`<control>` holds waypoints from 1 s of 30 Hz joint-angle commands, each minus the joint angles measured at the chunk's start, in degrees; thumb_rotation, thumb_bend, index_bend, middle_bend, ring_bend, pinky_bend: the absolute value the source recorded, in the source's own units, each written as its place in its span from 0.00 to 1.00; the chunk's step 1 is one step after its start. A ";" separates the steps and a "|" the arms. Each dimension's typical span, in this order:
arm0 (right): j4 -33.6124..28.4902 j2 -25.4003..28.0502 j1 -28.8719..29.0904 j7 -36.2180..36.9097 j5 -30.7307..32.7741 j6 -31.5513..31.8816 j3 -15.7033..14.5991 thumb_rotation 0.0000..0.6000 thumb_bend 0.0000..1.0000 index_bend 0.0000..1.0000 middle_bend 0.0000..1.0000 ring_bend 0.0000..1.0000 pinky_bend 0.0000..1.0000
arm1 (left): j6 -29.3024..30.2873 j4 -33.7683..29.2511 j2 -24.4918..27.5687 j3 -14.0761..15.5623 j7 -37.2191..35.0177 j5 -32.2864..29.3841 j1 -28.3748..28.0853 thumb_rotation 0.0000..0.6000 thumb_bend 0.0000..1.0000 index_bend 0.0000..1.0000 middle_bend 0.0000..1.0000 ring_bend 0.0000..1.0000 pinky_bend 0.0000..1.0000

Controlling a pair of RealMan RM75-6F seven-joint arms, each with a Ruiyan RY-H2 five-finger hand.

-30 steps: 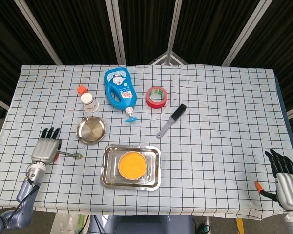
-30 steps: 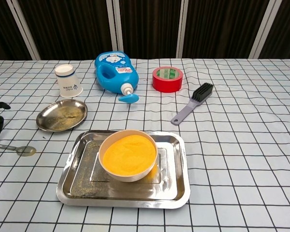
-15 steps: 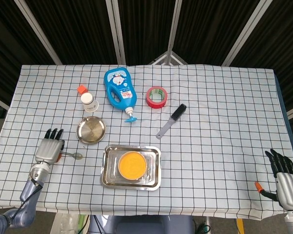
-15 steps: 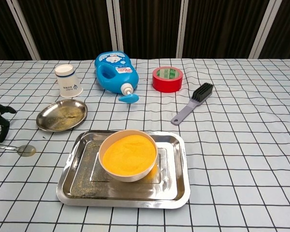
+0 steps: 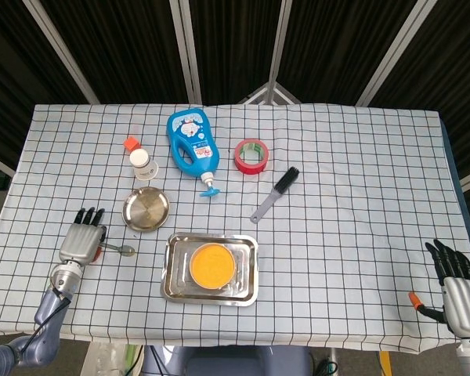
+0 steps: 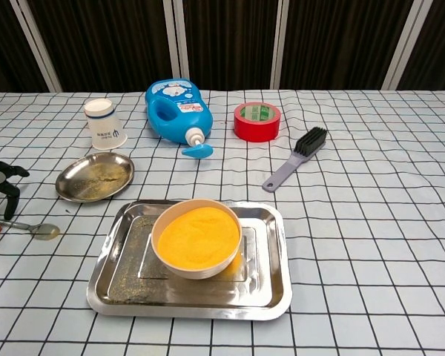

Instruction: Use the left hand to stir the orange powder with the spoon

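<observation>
Left hand [image 5: 81, 241]: fingers spread, holding nothing, poised over handle for pickup.
Spoon [image 5: 119, 250]: lies flat, bowl just right of hand.
Orange powder [image 5: 212, 264]: bowl further right, awaiting stirring.

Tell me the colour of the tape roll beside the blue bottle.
Red outside, with a green inner core; the tape roll shows best in the chest view.

Left hand [image 5: 81, 241]: silver-grey palm, black fingers [image 5: 89, 215], grey forearm. Right hand [image 5: 456, 287]: same, orange thumb tip.

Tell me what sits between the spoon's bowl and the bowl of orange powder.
Only bare checked cloth and the near-left wall of the steel tray lie between the spoon and the bowl of orange powder; the chest view shows it best.
</observation>
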 commanded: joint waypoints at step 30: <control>-0.10 0.02 -0.05 -0.06 -0.10 0.07 -0.04 1.00 0.31 0.00 0.00 0.00 0.00 | 1.27 -0.19 -0.43 1.05 0.06 0.15 -0.17 1.00 0.57 0.52 0.06 0.00 0.02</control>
